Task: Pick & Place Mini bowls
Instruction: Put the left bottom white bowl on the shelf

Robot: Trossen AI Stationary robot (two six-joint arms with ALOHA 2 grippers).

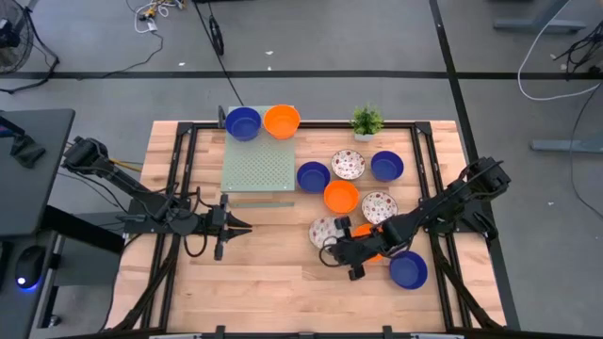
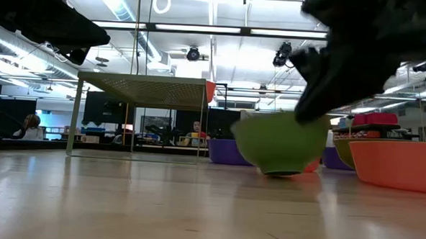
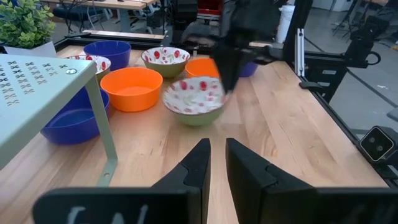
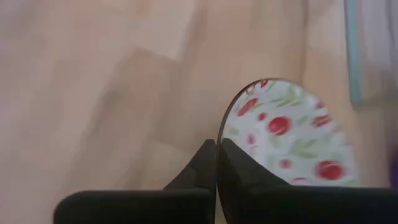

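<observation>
Toward the bench's right-centre, our right tool pinches the rim of a floral mini bowl; we should lift it level and clear the neighbouring orange bowl. Our left tool waits at the left, fingers nearly together.

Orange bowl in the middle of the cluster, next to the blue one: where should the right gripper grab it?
Judging by the orange bowl, pinch its thin rim from above on the side facing the table's front. It sits upright and open, and the blue bowl and floral bowl crowd its other sides.
</observation>
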